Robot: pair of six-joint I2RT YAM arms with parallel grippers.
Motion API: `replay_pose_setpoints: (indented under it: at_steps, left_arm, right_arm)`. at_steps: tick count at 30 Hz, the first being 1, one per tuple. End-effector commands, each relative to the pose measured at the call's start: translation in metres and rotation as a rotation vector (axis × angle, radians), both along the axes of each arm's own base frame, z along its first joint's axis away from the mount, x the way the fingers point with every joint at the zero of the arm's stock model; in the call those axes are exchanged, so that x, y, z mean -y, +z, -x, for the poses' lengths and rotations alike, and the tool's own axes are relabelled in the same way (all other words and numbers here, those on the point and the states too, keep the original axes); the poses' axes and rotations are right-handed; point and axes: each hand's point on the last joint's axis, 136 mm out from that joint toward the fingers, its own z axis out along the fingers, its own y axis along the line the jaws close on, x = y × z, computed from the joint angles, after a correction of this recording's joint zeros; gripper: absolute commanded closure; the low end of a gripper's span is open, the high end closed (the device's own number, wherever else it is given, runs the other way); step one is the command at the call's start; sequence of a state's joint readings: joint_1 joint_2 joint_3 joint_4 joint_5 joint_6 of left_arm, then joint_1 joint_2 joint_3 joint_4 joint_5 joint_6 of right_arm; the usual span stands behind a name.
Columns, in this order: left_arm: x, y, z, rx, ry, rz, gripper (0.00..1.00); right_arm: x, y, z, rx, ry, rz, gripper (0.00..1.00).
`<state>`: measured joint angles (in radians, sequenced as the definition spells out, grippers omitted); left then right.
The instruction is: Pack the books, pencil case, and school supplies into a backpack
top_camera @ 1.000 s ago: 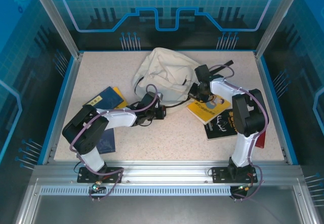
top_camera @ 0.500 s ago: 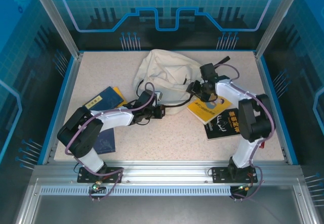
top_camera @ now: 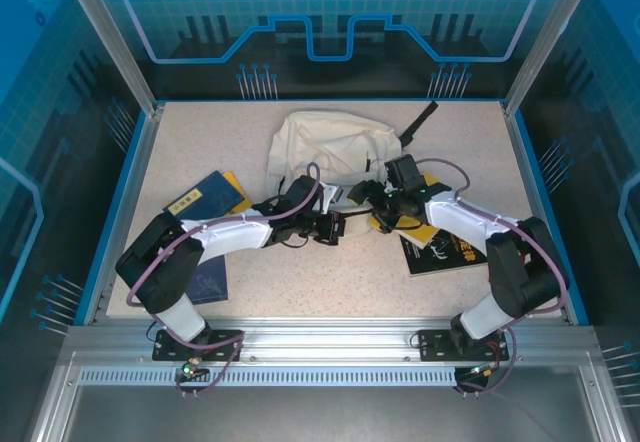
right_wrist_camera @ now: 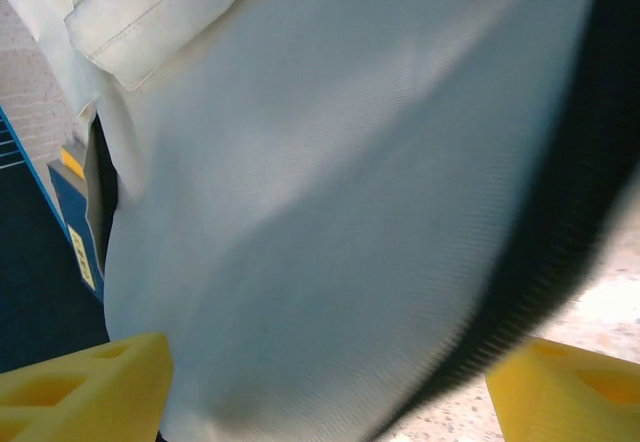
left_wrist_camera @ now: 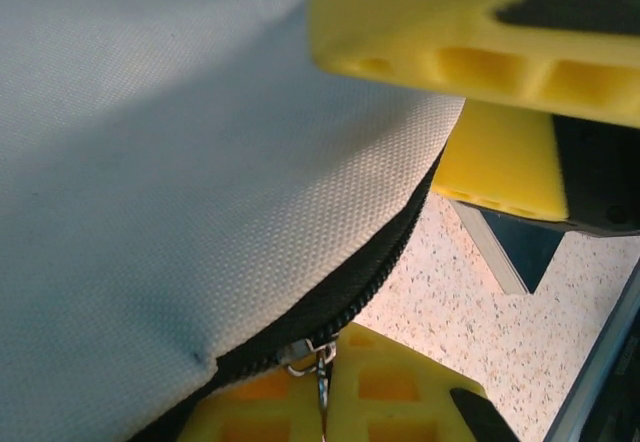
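Bare table (top_camera: 330, 282) is left along the lower edge. At centre the left gripper (top_camera: 337, 227) is clamped on the backpack's zipper pull, the bag lying upper centre; the right gripper (top_camera: 374, 194) is spread wide. To the right the books (top_camera: 445, 252) are seen. The right gripper has been opened and brought inward since.

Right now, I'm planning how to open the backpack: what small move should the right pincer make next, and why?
Probably close the right pincer on the backpack fabric: its fingers stand wide apart with cloth between them, while the left pincer grips the zipper pull.
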<state>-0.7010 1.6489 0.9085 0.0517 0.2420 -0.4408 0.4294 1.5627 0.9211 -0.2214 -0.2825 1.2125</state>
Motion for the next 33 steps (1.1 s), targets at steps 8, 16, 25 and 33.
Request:
replay_pose_setpoints:
  at_steps: [8, 16, 25, 33]
  left_arm:
    - [-0.023, 0.002, 0.002, 0.032, 0.023, -0.13, 1.0]
    - [-0.112, -0.02, -0.017, -0.031, 0.28, -0.283, 1.0]
    - [-0.114, -0.011, -0.054, -0.046, 0.288, -0.168, 1.0]
    - [-0.034, 0.009, -0.02, -0.019, 0.037, -0.046, 1.0]
  right_arm:
    - [0.011, -0.022, -0.017, -0.003, -0.062, 0.134, 0.78]
    - [0.048, -0.026, -0.035, 0.054, -0.054, 0.337, 0.94]
    - [0.045, -0.027, -0.096, 0.128, 0.078, 0.393, 0.89]
    - [0.055, 0.026, -0.081, 0.199, 0.092, 0.317, 0.35]
